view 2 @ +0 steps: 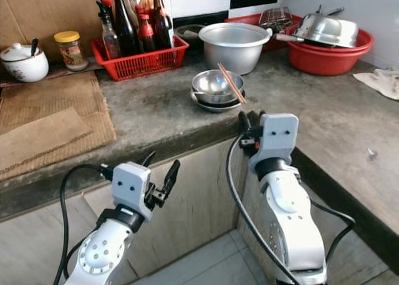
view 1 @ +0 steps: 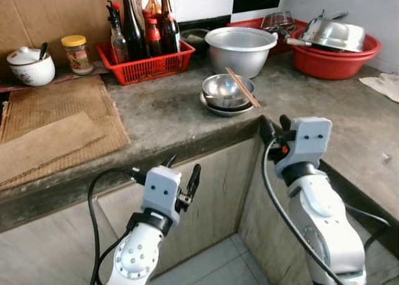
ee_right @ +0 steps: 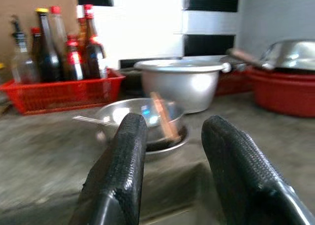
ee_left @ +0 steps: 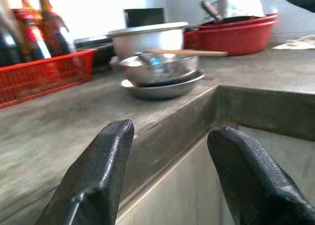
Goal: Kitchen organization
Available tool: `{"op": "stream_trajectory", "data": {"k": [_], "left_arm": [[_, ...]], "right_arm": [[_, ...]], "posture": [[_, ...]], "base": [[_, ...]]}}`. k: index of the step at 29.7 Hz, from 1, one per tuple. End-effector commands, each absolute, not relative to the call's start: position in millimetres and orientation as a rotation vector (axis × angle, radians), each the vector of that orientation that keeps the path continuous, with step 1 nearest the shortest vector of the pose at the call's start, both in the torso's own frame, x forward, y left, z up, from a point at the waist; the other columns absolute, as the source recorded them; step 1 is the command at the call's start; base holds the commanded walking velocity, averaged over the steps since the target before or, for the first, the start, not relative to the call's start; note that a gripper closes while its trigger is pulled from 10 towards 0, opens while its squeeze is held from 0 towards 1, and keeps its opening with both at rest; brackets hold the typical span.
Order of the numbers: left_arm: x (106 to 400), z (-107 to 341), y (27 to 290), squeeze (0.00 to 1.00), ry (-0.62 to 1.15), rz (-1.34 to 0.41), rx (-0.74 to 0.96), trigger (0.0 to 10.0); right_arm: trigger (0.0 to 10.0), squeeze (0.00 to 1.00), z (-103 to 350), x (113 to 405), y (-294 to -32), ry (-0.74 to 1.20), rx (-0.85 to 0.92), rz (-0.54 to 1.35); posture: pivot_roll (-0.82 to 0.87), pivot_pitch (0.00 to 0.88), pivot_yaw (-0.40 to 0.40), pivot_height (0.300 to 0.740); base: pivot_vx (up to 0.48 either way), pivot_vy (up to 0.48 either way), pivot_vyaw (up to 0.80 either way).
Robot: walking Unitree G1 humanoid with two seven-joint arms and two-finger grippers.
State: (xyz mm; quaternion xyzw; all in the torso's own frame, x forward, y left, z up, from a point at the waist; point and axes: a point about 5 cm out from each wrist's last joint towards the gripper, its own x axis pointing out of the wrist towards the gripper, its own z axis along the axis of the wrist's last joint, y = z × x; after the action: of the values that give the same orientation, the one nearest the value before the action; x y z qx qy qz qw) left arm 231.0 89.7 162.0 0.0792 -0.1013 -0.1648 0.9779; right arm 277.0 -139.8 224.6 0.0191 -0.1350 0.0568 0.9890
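Observation:
A stack of steel bowls (view 1: 227, 93) sits near the inner corner of the grey counter (view 1: 168, 120), with wooden chopsticks (view 1: 242, 86) laid across the top bowl. My right gripper (view 1: 276, 126) is open at the counter's corner edge, just short of the bowls (ee_right: 147, 117). Lower and to the left, my left gripper (view 1: 182, 174) is open in front of the counter's face, just above the level of its top. In the left wrist view the bowls (ee_left: 160, 75) lie beyond its fingers (ee_left: 98, 171). Neither gripper holds anything.
A large steel pot (view 1: 240, 49) stands behind the bowls. A red basket (view 1: 146, 63) of sauce bottles is at the back left, a jar (view 1: 76, 53) and a white lidded pot (view 1: 30, 65) further left. Red basins (view 1: 333, 54) hold cookware at the right. Cardboard (view 1: 53, 126) covers the counter's left.

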Motion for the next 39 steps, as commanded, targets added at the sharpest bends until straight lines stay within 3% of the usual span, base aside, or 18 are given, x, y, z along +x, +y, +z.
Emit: {"op": "stream_trajectory", "data": {"k": [1,15,16,17,27,28,39], "left_arm": [[230,159,89,0.0,-0.195,-0.341,0.164,10.0],[230,155,89,0.0,-0.166,-0.328,0.137,10.0],[230,155,89,0.0,-0.164,-0.33,0.134,10.0],[230,155,88,0.0,-0.163,-0.335,0.134,10.0],[220,152,72,0.0,-0.156,-0.475,0.072,10.0],[218,152,69,0.0,-0.158,-0.514,0.059,10.0],[212,155,64,0.0,-0.174,-0.585,0.016,10.0]], "right_arm": [[10.0,0.0,226,280,-140,-0.264,0.04,0.113],[10.0,0.0,237,287,-150,-0.302,0.05,0.065],[10.0,0.31,237,287,-150,-0.306,0.056,0.07],[10.0,1.0,238,287,-150,-0.313,0.059,0.074],[10.0,1.0,228,299,-150,-0.27,0.022,0.121],[10.0,0.0,226,302,-149,-0.261,0.012,0.125],[10.0,0.0,226,319,-150,-0.252,0.013,0.161]], "posture": [[0.15,0.081,-0.04,0.74],[0.15,0.082,-0.043,0.74],[0.15,0.08,-0.043,0.74],[0.15,0.08,-0.043,0.74],[0.15,0.076,-0.038,0.74],[0.16,0.075,-0.041,0.74],[0.16,0.08,-0.048,0.74]], "base": [[0.428,0.0,0.0],[0.094,0.0,0.0],[0.0,0.0,0.0],[0.0,0.0,0.0],[0.0,0.0,0.0],[0.0,0.0,0.0],[0.0,0.0,0.0]]}}
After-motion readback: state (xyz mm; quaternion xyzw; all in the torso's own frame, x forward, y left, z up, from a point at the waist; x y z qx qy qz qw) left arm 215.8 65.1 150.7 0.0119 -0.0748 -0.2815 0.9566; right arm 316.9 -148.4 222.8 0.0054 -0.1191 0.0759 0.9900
